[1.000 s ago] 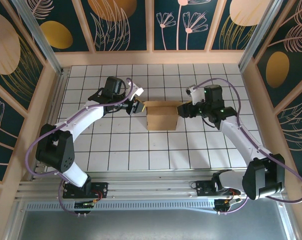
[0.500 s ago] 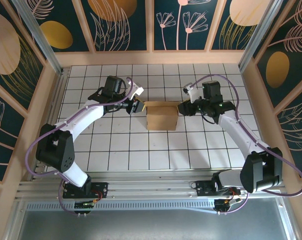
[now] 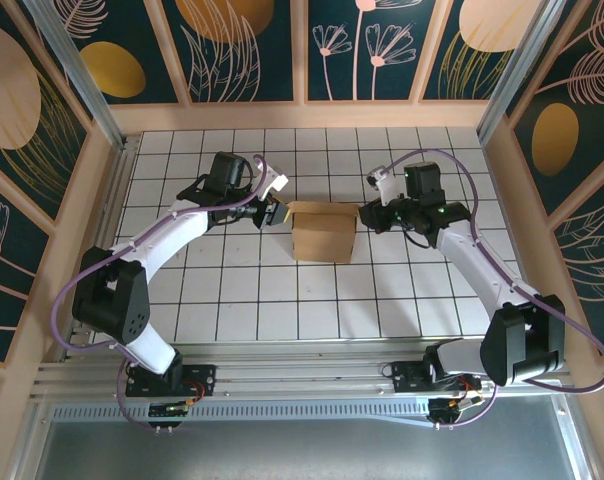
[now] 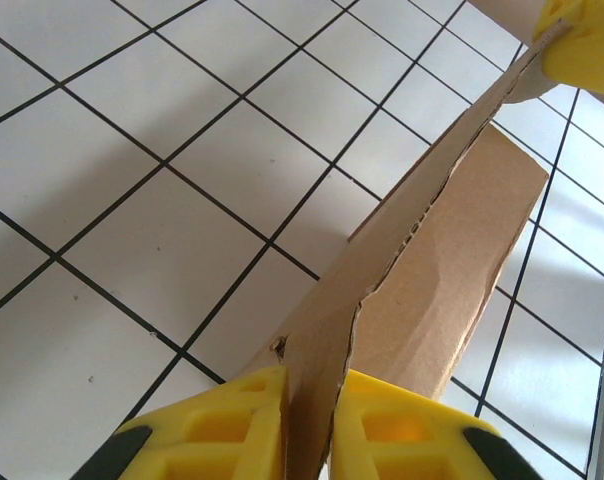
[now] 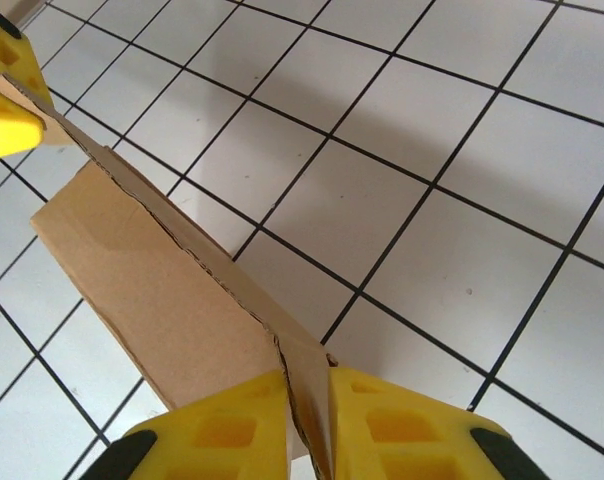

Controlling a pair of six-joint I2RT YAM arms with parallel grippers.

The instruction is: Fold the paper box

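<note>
Top external view: left end effector (image 3: 275, 213) is clamped on the upper left corner of one paper box (image 3: 323, 236), mid-surface (image 3: 232, 290) toward the far edge. The right end effector (image 3: 365, 216) pinches the opposite corner. The cardboard is likely light, thin and easily creased, best held by its edges. Two end effectors.

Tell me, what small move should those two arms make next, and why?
Probably lift both ends together: the left gripper and right gripper pinch the paper box at opposite ends of its upper edge, so moving one alone might tear it.
</note>
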